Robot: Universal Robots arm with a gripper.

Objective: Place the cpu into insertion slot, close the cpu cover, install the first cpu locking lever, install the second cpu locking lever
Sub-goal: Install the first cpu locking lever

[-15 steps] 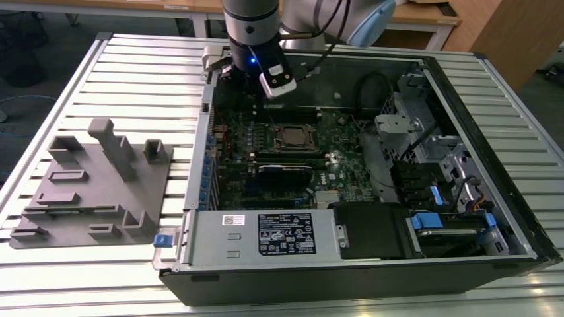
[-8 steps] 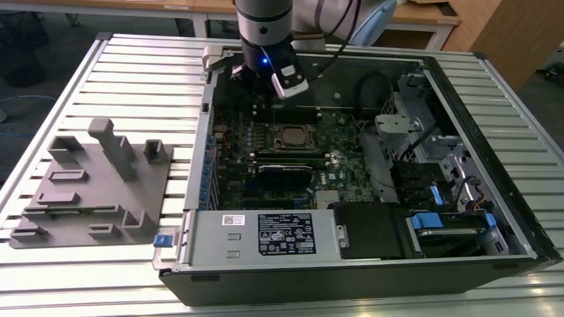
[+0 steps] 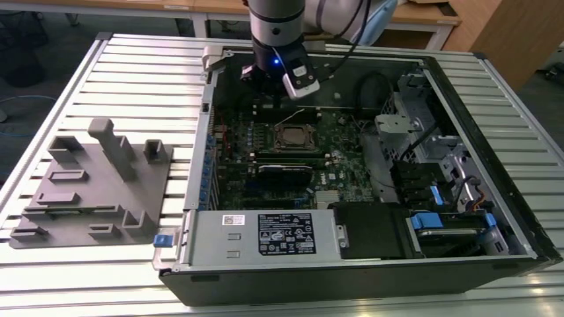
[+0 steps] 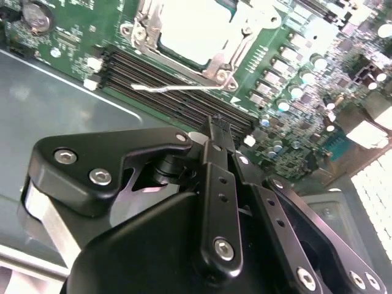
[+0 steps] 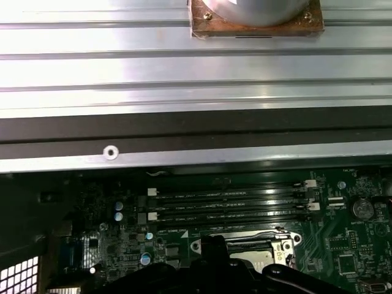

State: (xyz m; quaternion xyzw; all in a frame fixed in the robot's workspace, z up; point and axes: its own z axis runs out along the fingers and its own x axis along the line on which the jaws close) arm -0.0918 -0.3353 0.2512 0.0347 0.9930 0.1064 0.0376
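Note:
The open computer case holds the green motherboard [image 3: 326,168], with the insertion slot [image 3: 294,137] near its middle. In the second wrist view the cpu [image 4: 196,27] lies in the slot with its silver top showing. The cpu cover [image 4: 211,61] lies flat around it. A thin wire locking lever [image 4: 177,88] sticks out loose beside the socket, over the memory slots. My gripper [image 4: 217,125] hovers just above and behind the socket, fingers together and holding nothing. It hangs at the back of the case in the exterior view [image 3: 263,104].
Long black memory slots [image 4: 159,76] run between gripper and socket. The case's rear wall [image 5: 196,131] is close behind. A grey fixture tray [image 3: 97,185] sits on the slatted table at the exterior view's left. A power supply [image 3: 264,234] and drive bays [image 3: 440,221] fill the case's front.

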